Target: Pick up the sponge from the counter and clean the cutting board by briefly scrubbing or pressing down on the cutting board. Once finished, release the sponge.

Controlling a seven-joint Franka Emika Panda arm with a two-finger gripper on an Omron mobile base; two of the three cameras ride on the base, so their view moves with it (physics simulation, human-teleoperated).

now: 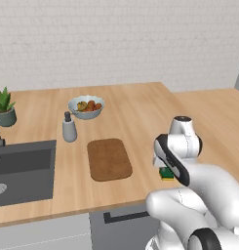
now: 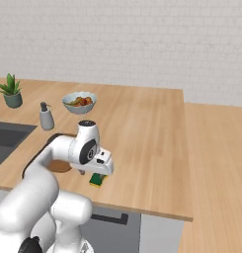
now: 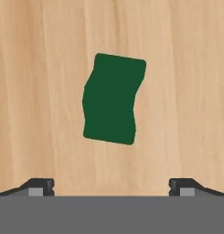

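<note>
One sponge [image 3: 112, 105]: we see a small block with a dark green top and waisted long sides; from the right base view a yellow layer shows under the green.
Sponge position: we find it flat on the counter [image 1: 135, 107], near the front edge, to the right of the cutting board [image 1: 109, 158] and apart from it.
Gripper [image 3: 111, 185]: we see it pointing straight down beside the sponge, its two dark fingertips spread wide, holding nothing and clear of the sponge.
Cutting board: we note a flat dark-brown wooden rectangle with rounded corners, much larger than the sponge.
Counter: we see light wood planks with fine grain, with a dark inset sink [image 1: 23, 171] at the left.
Wall [image 1: 116, 39]: we see pale brick-like tiling.
</note>
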